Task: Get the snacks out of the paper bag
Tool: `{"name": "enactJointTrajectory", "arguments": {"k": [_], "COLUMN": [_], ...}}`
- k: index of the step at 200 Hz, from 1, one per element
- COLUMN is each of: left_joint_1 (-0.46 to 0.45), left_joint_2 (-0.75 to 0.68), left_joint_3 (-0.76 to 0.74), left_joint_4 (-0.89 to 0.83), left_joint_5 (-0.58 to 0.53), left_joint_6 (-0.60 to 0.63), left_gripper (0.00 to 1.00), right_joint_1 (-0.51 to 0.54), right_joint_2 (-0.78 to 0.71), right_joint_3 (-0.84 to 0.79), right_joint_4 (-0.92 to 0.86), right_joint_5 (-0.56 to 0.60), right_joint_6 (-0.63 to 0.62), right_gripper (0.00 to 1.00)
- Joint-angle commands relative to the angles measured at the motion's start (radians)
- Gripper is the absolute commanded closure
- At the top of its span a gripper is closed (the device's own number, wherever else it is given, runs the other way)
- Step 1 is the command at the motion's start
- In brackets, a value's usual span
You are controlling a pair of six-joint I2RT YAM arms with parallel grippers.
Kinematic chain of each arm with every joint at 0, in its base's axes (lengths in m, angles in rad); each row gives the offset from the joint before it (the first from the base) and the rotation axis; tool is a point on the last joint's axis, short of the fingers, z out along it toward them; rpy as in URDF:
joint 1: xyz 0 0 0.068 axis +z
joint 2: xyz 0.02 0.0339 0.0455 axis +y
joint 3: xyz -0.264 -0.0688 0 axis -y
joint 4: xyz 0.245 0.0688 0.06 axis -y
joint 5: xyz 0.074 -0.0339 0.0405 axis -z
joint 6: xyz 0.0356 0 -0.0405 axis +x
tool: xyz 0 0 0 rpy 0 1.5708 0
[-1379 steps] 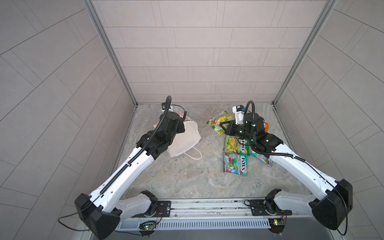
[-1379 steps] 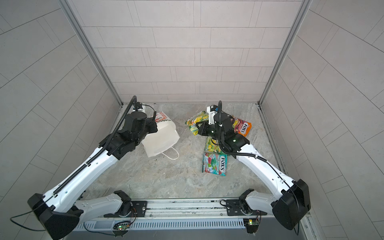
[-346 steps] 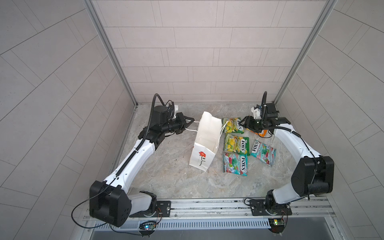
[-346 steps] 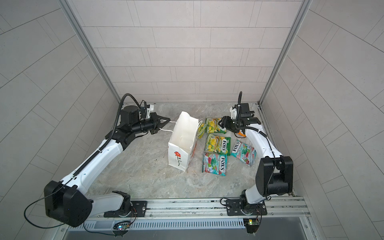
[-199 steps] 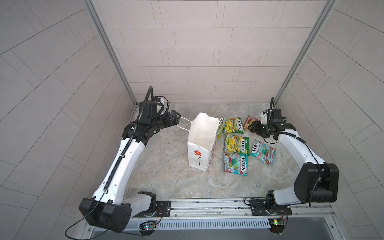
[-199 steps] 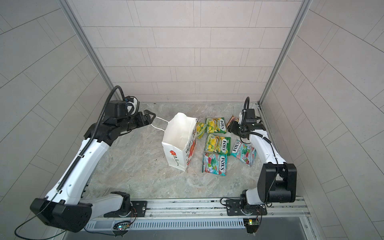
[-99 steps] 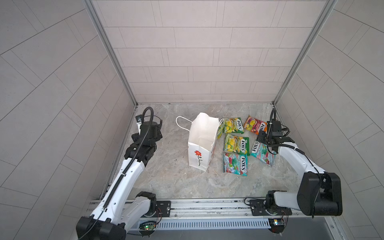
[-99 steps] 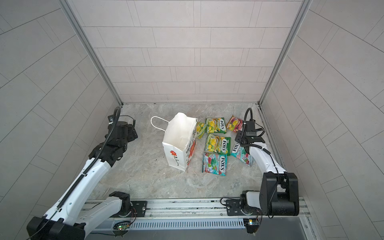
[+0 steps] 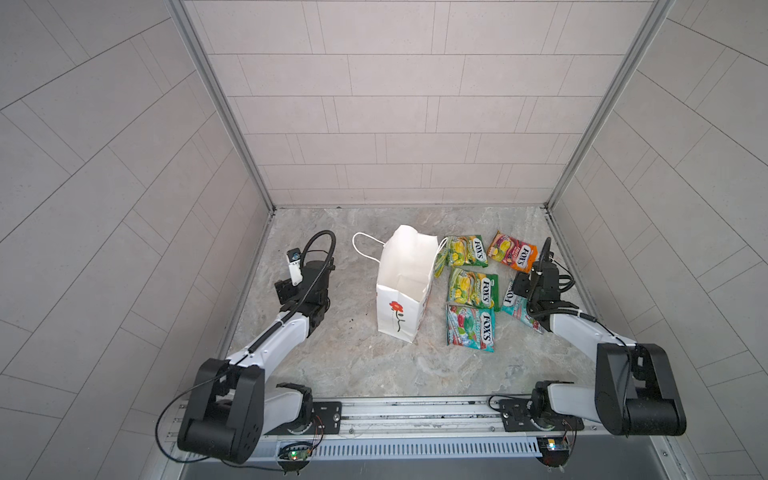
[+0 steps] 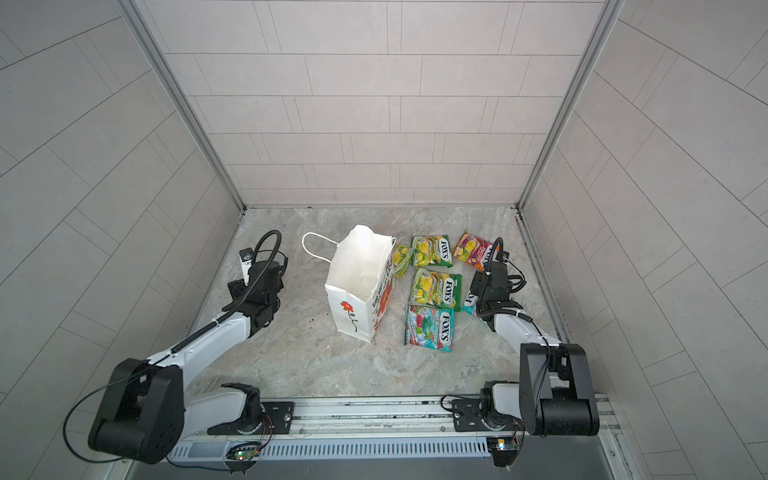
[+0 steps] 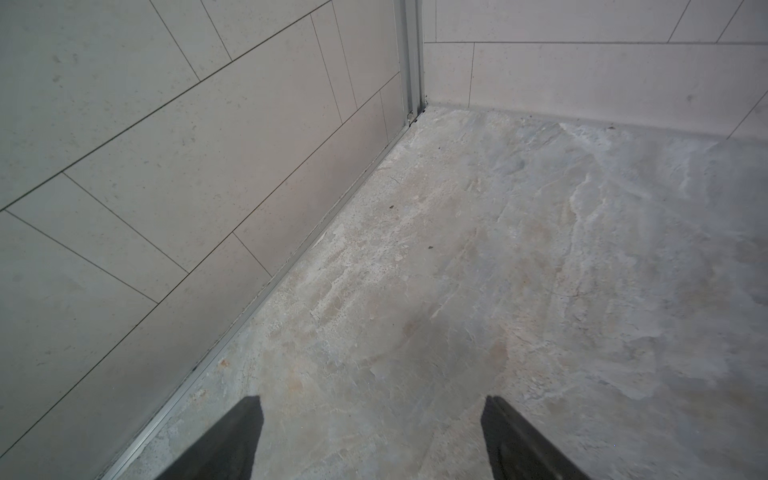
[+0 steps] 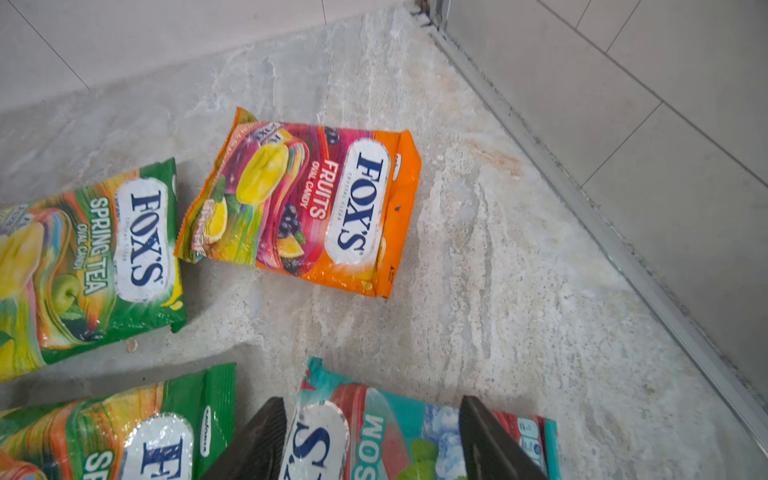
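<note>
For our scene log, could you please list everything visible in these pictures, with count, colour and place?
paper bag: one, white with a red flower, standing open mid-floor.
green-yellow packets: three, right of the bag; one tucked against its side.
orange-pink packet: one, far right, towards the back.
teal-red packets: two, at the front of the group; one partly under the right arm.
floor: one, grey marbled.
walls: three, pale tiled.
left end effector: one, black, open, over the floor by the left wall.
right end effector: one, black, open, above a teal-red packet.
</note>
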Motion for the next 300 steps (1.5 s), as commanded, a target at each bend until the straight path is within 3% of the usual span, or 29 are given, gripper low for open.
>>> {"name": "enactJointTrajectory", "arguments": {"k": [1, 32, 63, 101, 150, 182, 200, 220, 224, 229, 300], "left_joint_1": [0.002, 0.003, 0.003, 0.004, 0.021, 0.046, 0.057, 0.070, 0.071, 0.071, 0.069], "left_joint_2": [0.056, 0.120, 0.196, 0.300, 0.287, 0.367, 0.327, 0.347, 0.342, 0.336, 0.345], "left_joint_3": [-0.039, -0.096, -0.202, -0.224, -0.209, -0.206, -0.165, -0.170, -0.167, -0.167, -0.169], "left_joint_4": [0.244, 0.448, 0.791, 0.923, 0.857, 0.932, 0.777, 0.826, 0.810, 0.805, 0.820], "left_joint_5": [-0.033, -0.017, 0.093, 0.175, 0.235, 0.269, 0.261, 0.234, 0.226, 0.225, 0.218], "left_joint_6": [0.105, 0.180, 0.281, 0.314, 0.297, 0.295, 0.249, 0.240, 0.230, 0.223, 0.232], "left_gripper": [0.12, 0.12, 0.10, 0.08, 0.07, 0.06, 0.00, 0.00, 0.00, 0.00, 0.00], "right_joint_1": [0.006, 0.018, 0.026, 0.027, 0.027, 0.031, 0.034, 0.037, 0.039, 0.041, 0.037], "right_joint_2": [0.036, 0.074, 0.103, 0.108, 0.171, 0.220, 0.222, 0.248, 0.266, 0.290, 0.288], "right_joint_3": [-0.030, -0.092, -0.114, -0.148, -0.179, -0.159, -0.152, -0.169, -0.177, -0.191, -0.187], "right_joint_4": [0.184, 0.369, 0.442, 0.542, 0.680, 0.685, 0.674, 0.703, 0.750, 0.818, 0.804], "right_joint_5": [0.011, -0.043, -0.063, -0.080, -0.103, -0.117, -0.113, -0.104, -0.106, -0.102, -0.140], "right_joint_6": [-0.064, -0.129, -0.164, -0.208, -0.233, -0.242, -0.244, -0.235, -0.241, -0.238, -0.247], "right_gripper": [0.32, 0.32, 0.32, 0.32, 0.30, 0.28, 0.25, 0.17, 0.03, 0.01, 0.01]}}
